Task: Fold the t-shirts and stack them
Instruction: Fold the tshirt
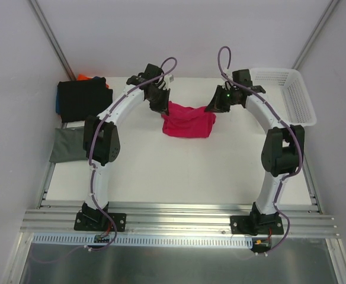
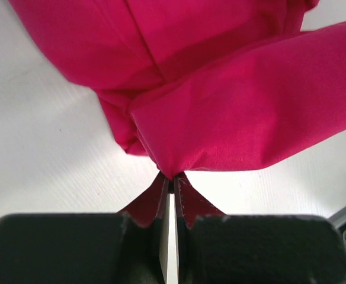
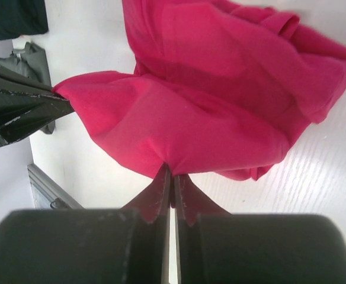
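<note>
Crimson-pink t-shirt (image 1: 188, 124) sags onto the far worktop (image 1: 179, 171), your left end effector (image 2: 172, 184) and right end effector (image 3: 173, 177) each clamped on a thin pinch of it. Pull apart too hard and a pinch could slip free.

No text, label, brand or number can be read — on anything — in these views.

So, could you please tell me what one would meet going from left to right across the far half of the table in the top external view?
In order: folded black cloth t-shirt → left gripper → crumpled crimson-pink cloth t-shirt → right gripper → white plastic mesh basket.
</note>
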Robot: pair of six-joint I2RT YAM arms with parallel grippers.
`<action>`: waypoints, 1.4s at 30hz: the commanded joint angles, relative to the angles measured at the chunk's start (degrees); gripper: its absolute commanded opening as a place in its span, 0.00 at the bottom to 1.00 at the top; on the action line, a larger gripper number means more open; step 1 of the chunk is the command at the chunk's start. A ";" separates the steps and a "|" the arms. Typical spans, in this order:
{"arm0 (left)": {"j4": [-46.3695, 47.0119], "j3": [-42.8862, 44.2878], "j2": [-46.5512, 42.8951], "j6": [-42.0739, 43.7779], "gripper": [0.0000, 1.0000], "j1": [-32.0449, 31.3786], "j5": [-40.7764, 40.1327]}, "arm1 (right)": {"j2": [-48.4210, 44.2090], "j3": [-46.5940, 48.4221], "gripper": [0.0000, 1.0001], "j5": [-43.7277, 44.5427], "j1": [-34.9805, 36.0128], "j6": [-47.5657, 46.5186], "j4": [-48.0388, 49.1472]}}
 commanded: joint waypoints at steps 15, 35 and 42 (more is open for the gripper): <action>5.98 21.27 17.73 -1.46 0.00 0.83 -10.45 | 16.74 17.44 0.01 2.68 -1.66 -1.27 4.16; 5.63 13.55 0.43 -3.22 0.99 6.89 -9.24 | 8.66 19.92 0.70 7.43 2.64 -1.27 2.67; 4.75 7.83 -5.46 -0.67 0.99 10.15 -8.42 | 14.70 21.49 0.69 4.44 7.39 2.42 4.34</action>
